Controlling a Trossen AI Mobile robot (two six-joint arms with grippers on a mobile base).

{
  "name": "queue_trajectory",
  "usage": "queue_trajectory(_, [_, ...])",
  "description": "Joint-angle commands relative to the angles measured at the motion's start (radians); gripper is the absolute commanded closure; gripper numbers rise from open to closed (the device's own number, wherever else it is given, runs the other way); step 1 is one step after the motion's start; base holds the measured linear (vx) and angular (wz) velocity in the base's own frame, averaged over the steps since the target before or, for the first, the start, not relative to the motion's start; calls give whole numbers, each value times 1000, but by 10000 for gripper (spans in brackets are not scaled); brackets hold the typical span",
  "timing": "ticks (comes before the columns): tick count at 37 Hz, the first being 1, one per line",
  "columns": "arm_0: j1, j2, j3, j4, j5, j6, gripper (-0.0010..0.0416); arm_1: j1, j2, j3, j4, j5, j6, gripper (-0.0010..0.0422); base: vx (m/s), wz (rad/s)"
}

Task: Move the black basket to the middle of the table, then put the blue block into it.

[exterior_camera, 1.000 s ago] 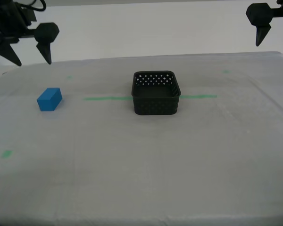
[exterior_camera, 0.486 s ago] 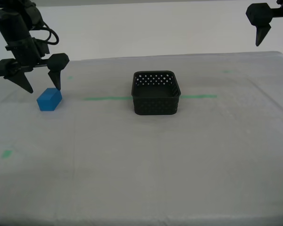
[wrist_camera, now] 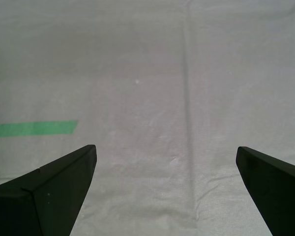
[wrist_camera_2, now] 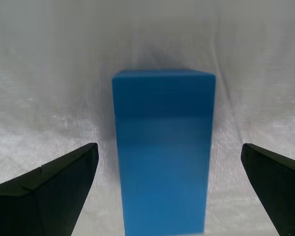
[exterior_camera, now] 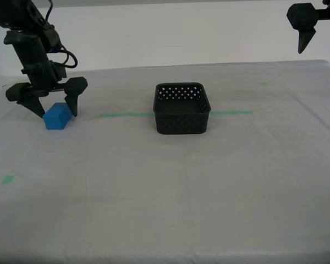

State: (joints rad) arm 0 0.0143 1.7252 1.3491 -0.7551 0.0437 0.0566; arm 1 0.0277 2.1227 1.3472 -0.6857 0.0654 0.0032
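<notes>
The blue block (exterior_camera: 58,116) lies on the table (exterior_camera: 165,198) at the exterior view's left. My second gripper (exterior_camera: 55,111) is open and lowered around it, one finger on each side, not touching. In the second wrist view the block (wrist_camera_2: 162,147) stands centred between the spread jaws of my second gripper (wrist_camera_2: 168,146). The black basket (exterior_camera: 181,109) stands empty near the table's middle, on the green tape line (exterior_camera: 121,115). My first gripper (exterior_camera: 320,47) hangs open and empty high at the exterior view's right; its own view shows my first gripper (wrist_camera: 165,147) over bare cloth.
Small green tape squares (exterior_camera: 8,179) mark the cloth at the front left and at the far right (exterior_camera: 263,83). A piece of the green tape line (wrist_camera: 32,129) shows in the first wrist view. The table's front edge runs along the bottom of the exterior view.
My second gripper has come down from above and moved slightly right, and now straddles the blue block. The block, the basket and the first gripper have not moved.
</notes>
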Motion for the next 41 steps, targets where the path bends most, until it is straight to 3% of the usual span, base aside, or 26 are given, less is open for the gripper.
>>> queue_trajectory(1, [0, 0, -1, 0, 3, 0, 7, 0, 33, 21, -9, 3, 5, 11, 0, 0])
queue_trajectory(18, [0, 0, -1, 0, 3, 0, 7, 2, 16, 31, -24, -24, 9, 22, 0, 0])
queue_trajectory(41, [0, 0, -1, 0, 3, 0, 7, 6, 16, 31, -45, -33, 3, 178, 0, 0])
